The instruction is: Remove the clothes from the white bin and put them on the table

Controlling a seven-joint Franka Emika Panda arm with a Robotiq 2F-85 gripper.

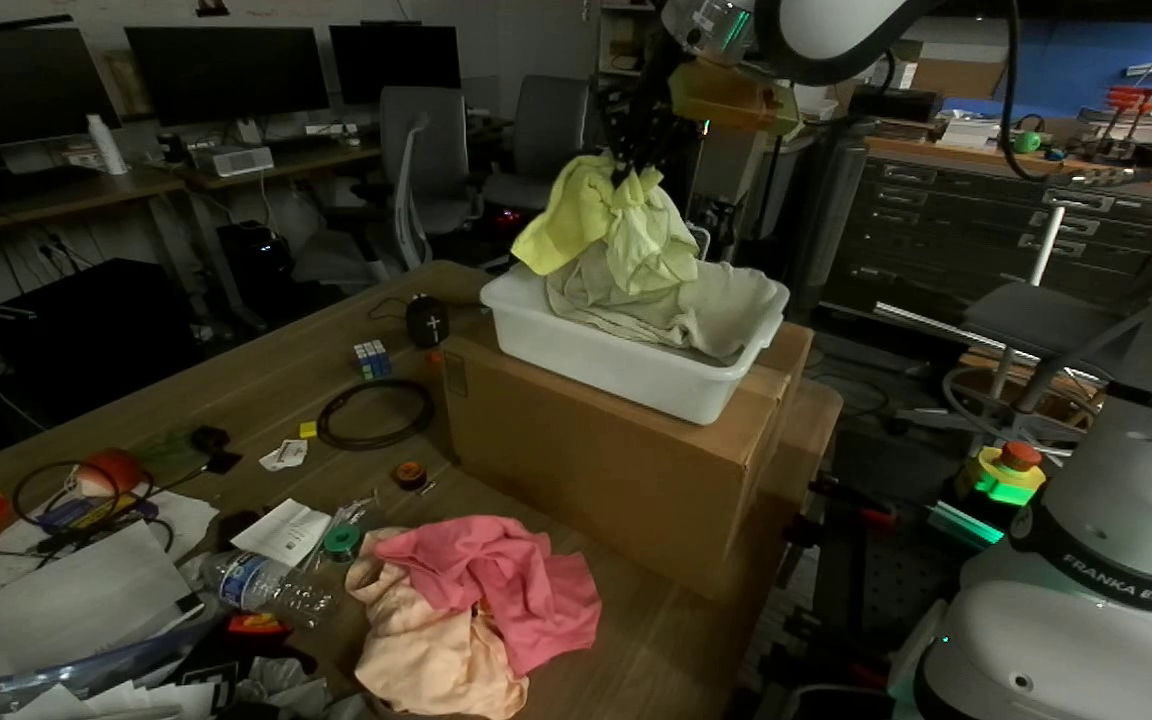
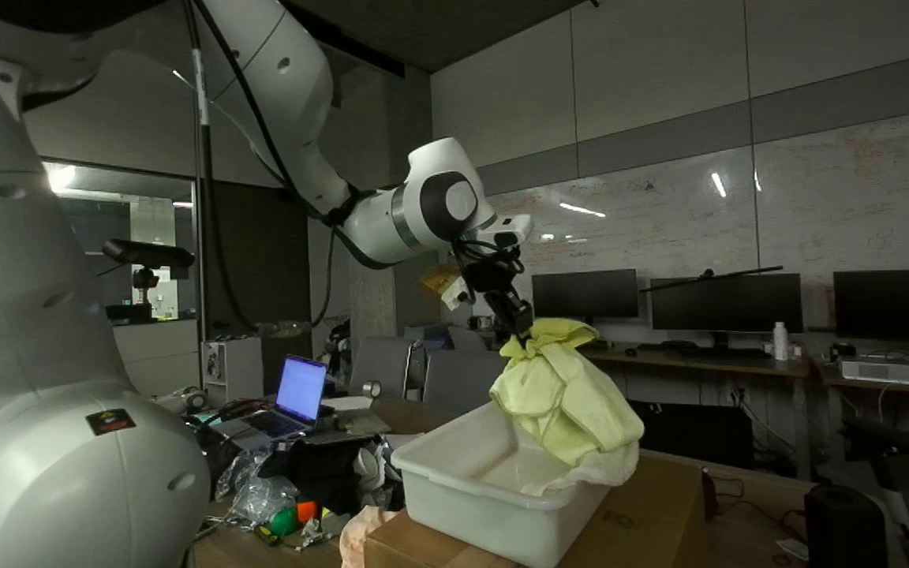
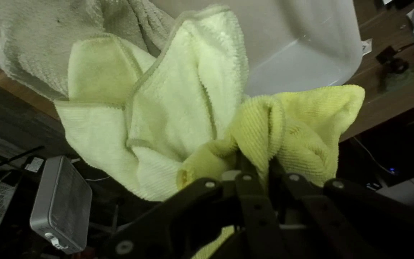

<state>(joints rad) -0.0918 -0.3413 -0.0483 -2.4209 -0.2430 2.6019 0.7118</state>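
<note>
Clamps tightly, in the gripper [image 2: 525, 331], on a bunched fold of yellow-green cloth [image 2: 569, 406], hanging over the far side of the white bin [image 1: 616, 375]. Below, in the bin: a whitish cloth [image 1: 731, 300], reaching up to the rim. Near and left, on the table [image 1: 666, 650], beside the cardboard box [image 1: 596, 490] beneath the bin: a pink cloth [image 1: 521, 580] lying partly across a peach cloth [image 1: 436, 650]. Could drag the whitish cloth along through contact at the lower folds; hard to tell touching from apart there. Could snag on the rim if carried low, shifting the bin off the box. Could slip from too small a pinch and fall beyond the far side. Could brush the plastic bottle [image 1: 248, 582], left of the peach cloth, with trailing fabric.
</note>
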